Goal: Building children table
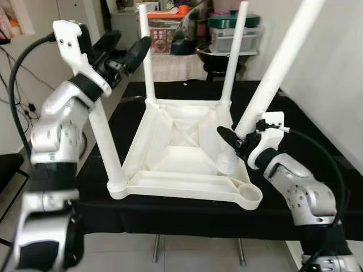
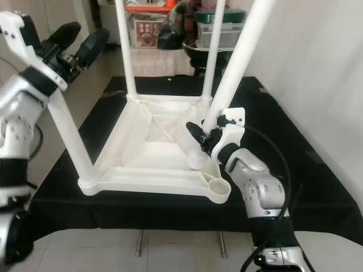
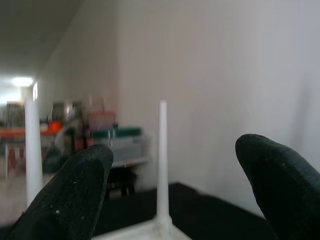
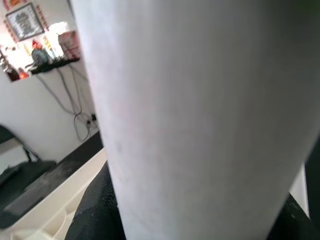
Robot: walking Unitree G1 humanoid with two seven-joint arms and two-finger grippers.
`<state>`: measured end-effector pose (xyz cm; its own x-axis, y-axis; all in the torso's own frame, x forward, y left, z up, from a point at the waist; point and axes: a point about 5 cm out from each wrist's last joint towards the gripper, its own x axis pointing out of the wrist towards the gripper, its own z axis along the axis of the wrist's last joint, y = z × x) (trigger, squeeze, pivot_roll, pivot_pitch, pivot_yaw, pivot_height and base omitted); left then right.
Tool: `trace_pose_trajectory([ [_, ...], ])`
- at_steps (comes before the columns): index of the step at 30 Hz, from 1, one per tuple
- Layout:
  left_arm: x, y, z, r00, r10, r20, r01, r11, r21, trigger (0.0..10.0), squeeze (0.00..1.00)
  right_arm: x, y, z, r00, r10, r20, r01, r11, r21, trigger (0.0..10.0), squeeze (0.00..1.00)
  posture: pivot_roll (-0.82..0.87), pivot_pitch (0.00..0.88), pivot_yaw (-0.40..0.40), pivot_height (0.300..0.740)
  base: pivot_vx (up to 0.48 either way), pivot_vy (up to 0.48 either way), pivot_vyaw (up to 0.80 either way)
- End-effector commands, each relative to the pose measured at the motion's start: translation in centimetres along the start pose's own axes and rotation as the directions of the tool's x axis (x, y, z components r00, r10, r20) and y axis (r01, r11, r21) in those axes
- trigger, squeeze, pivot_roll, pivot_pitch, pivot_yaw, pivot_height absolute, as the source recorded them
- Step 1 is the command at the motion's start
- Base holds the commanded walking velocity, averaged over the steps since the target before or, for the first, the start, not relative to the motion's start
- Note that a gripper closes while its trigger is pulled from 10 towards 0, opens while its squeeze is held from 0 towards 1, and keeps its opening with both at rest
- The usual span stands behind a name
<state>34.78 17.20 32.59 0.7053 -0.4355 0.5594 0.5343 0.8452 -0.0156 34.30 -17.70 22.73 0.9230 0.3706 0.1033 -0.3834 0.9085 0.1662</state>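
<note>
An upside-down white plastic tabletop [image 1: 170,153] lies on the black-covered table [image 1: 317,141]. Three white legs stand upright in its corner sockets: front left [image 1: 108,147], back left [image 1: 147,62] and back right [image 1: 233,56]. The front right socket [image 1: 249,194] is empty. My right gripper [image 1: 239,137] is shut on the fourth leg [image 1: 278,68], which leans steeply up to the right. Its threaded lower end [image 1: 228,163] is held in the air above the tabletop, near that socket. My left gripper [image 1: 127,42] is raised beside the upper part of the front left leg, open and holding nothing.
A white wall [image 1: 334,68] runs close along the right side. Behind the table stand storage boxes [image 1: 235,34] and a dark round pot [image 1: 218,56]. Cables hang at the left wall [image 1: 17,107]. Tiled floor [image 1: 187,249] lies below the table's front edge.
</note>
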Motion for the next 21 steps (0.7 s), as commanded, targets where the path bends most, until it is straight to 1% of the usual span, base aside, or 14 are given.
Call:
trace_pose_trajectory([
  [1,-0.6,-1.5,-1.1,0.997,-0.066,-0.029,0.065,0.997,-0.038,10.0,0.00,0.3,0.0,0.7,0.999,-0.025,0.039,0.025,1.000,-0.015,0.0,0.00,-0.08,0.000,-0.033,0.740,0.000,0.000,0.00],
  [2,-0.6,-1.5,-1.1,0.997,-0.066,-0.029,0.065,0.997,-0.038,10.0,0.00,0.3,0.0,0.7,0.999,-0.025,0.039,0.025,1.000,-0.015,0.0,0.00,-0.08,0.000,-0.033,0.740,0.000,0.000,0.00],
  [3,-0.7,-2.2,-1.5,0.995,-0.093,-0.033,0.091,0.994,-0.056,10.0,0.00,0.3,-0.1,0.6,0.998,-0.037,0.041,0.038,0.999,-0.022,0.0,0.00,-0.08,0.000,-0.033,0.740,0.000,0.000,0.00],
  [4,-1.0,-3.6,-1.9,0.987,-0.157,-0.037,0.154,0.985,-0.082,10.0,0.00,0.4,-0.3,0.6,0.997,-0.064,0.044,0.065,0.997,-0.033,2.3,0.00,-0.07,0.000,-0.034,0.740,0.000,0.000,0.00],
  [6,-1.0,-3.6,-1.9,0.987,-0.157,-0.037,0.154,0.985,-0.082,10.0,0.00,0.4,-0.3,0.6,0.997,-0.064,0.044,0.065,0.997,-0.033,2.3,0.00,-0.07,0.000,-0.034,0.740,0.000,0.000,0.00],
  [7,-1.2,-4.8,-2.4,0.979,-0.202,-0.039,0.198,0.975,-0.102,10.0,0.00,0.5,-0.6,0.6,0.994,-0.093,0.051,0.095,0.994,-0.052,7.7,0.00,-0.07,0.000,-0.035,0.740,0.000,0.000,0.00],
  [8,-1.2,-4.8,-2.4,0.979,-0.202,-0.039,0.198,0.975,-0.102,10.0,0.00,0.5,-0.6,0.6,0.994,-0.093,0.051,0.095,0.994,-0.052,7.7,0.00,-0.07,0.000,-0.035,0.740,0.000,0.000,0.00],
  [9,-1.6,-6.2,-3.4,0.972,-0.230,-0.058,0.221,0.967,-0.125,10.0,0.00,0.7,-0.8,0.7,0.990,-0.125,0.066,0.130,0.988,-0.084,10.0,0.00,-0.07,0.000,-0.036,0.740,0.000,0.000,0.00],
  [13,-1.6,-6.2,-3.4,0.972,-0.230,-0.058,0.221,0.967,-0.125,10.0,0.00,0.7,-0.8,0.7,0.990,-0.125,0.066,0.130,0.988,-0.084,10.0,0.00,-0.07,0.000,-0.036,0.740,0.000,0.000,0.00],
  [14,-1.8,-6.5,-3.9,0.972,-0.223,-0.072,0.213,0.969,-0.128,10.0,0.00,0.8,-1.0,0.7,0.988,-0.137,0.068,0.144,0.984,-0.108,10.0,0.00,-0.07,0.000,-0.035,0.740,0.000,0.000,0.00],
  [17,-3.7,-7.8,-7.0,0.971,-0.164,-0.173,0.143,0.981,-0.132,10.0,0.00,0.6,-1.0,0.2,0.984,-0.154,0.091,0.169,0.967,-0.191,10.0,0.00,-0.07,0.000,-0.033,0.740,0.000,0.000,0.00],
  [19,-4.1,-8.1,-7.5,0.969,-0.157,-0.191,0.133,0.983,-0.130,10.0,0.00,0.6,-0.9,0.1,0.983,-0.152,0.104,0.171,0.965,-0.198,10.0,0.00,-0.07,0.000,-0.033,0.740,0.000,0.000,0.00],
  [20,-5.4,-8.7,-8.8,0.960,-0.139,-0.242,0.105,0.983,-0.148,10.0,0.00,0.5,-0.1,-0.7,0.989,-0.126,0.082,0.140,0.969,-0.205,10.0,0.00,-0.08,0.000,-0.036,0.740,0.000,0.000,0.00],
  [21,-5.4,-8.7,-8.8,0.960,-0.139,-0.242,0.105,0.983,-0.148,10.0,0.00,0.5,-0.1,-0.7,0.989,-0.126,0.082,0.140,0.969,-0.205,10.0,0.00,-0.08,0.000,-0.036,0.740,0.000,0.000,0.00],
])
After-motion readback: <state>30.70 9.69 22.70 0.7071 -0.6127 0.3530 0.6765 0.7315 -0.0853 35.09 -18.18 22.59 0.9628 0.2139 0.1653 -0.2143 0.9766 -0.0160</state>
